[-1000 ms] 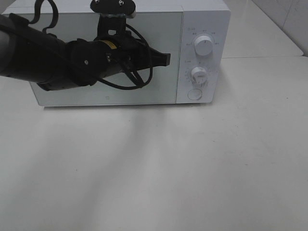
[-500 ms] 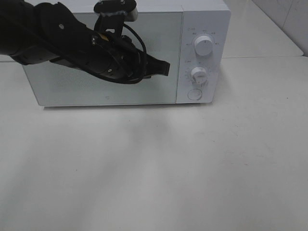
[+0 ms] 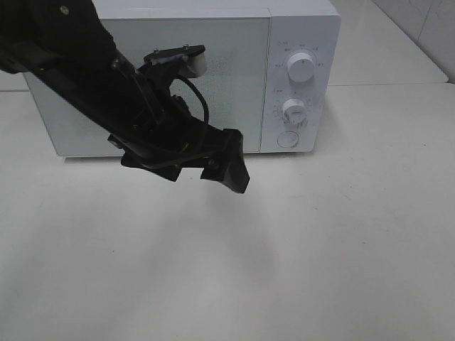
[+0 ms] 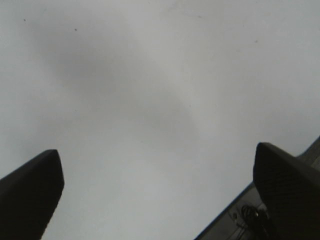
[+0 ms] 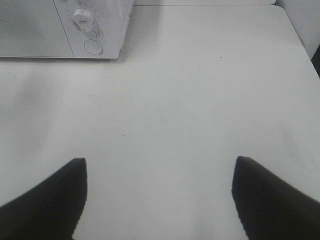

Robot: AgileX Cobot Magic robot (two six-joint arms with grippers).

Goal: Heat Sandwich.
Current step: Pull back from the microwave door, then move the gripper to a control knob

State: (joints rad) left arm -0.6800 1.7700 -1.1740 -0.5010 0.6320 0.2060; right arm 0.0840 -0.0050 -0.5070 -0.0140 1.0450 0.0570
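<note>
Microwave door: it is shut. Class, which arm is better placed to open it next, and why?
Probably the left. The left gripper, open, hangs just in front of the microwave door, near its round button. The right gripper, open too, sits farther back over the table.

Microwave (image 3: 234,71) panel markings illegible

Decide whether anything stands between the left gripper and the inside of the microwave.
Yes: the door of the microwave is shut, closing off the inside. The left gripper, open, hangs in front of it above the table. No sandwich shows in any view.
</note>
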